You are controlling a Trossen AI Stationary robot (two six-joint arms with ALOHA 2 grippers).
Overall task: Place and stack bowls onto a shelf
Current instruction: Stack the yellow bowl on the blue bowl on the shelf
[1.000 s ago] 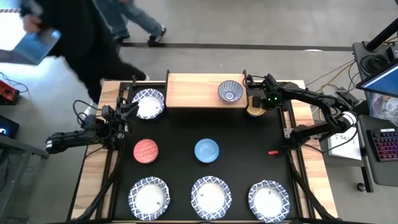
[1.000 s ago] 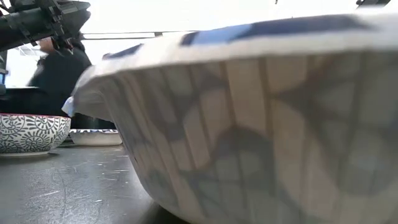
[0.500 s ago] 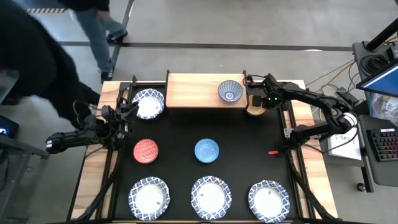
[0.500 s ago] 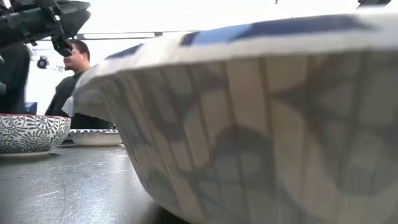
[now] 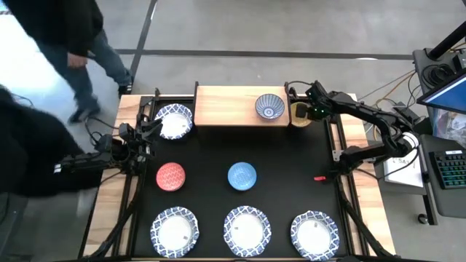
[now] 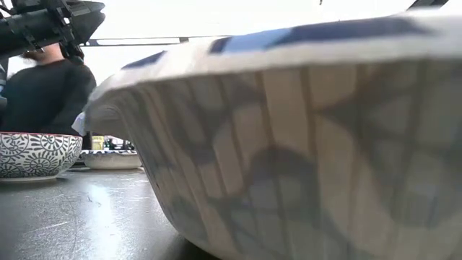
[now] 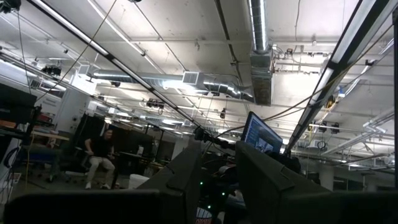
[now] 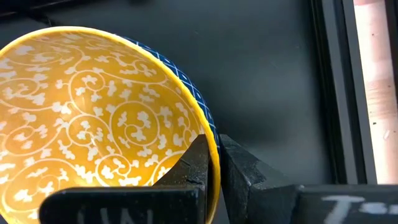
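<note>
The yellow-tan bowl (image 5: 298,114) sits just off the right end of the light-wood shelf (image 5: 226,106), with my right gripper (image 5: 311,111) shut on it. In the right wrist view the bowl (image 8: 93,124) is yellow inside with white scrolls and blue cross-hatched outside. A blue-and-white patterned bowl (image 5: 269,107) stands on the shelf's right part. A red bowl (image 5: 171,176), a blue bowl (image 5: 242,175) and several wide white bowls, such as the one at the far left (image 5: 173,121), rest on the black mat. My left gripper (image 5: 145,133) waits at the table's left, slightly open and pointing up at the ceiling (image 7: 219,186). My right gripper pinches the yellow bowl's rim (image 8: 209,127) at the side away from the shelf. One finger (image 8: 194,163) is inside the bowl and the other finger (image 8: 244,169) is outside against the blue wall. The fingers come from the table's right. The bowl tilts in the hold above the black mat.
Three wide white bowls line the near edge; the middle one (image 6: 303,137) fills the low view, with another (image 6: 36,153) to its left. The shelf's left part is bare. People walk beyond the table's far left corner (image 5: 65,44). A monitor and keyboard stand at the right.
My right gripper has carried the yellow bowl a little toward the far edge, alongside the shelf's right end, staying shut on its rim. People behind the table have walked across toward the left.
</note>
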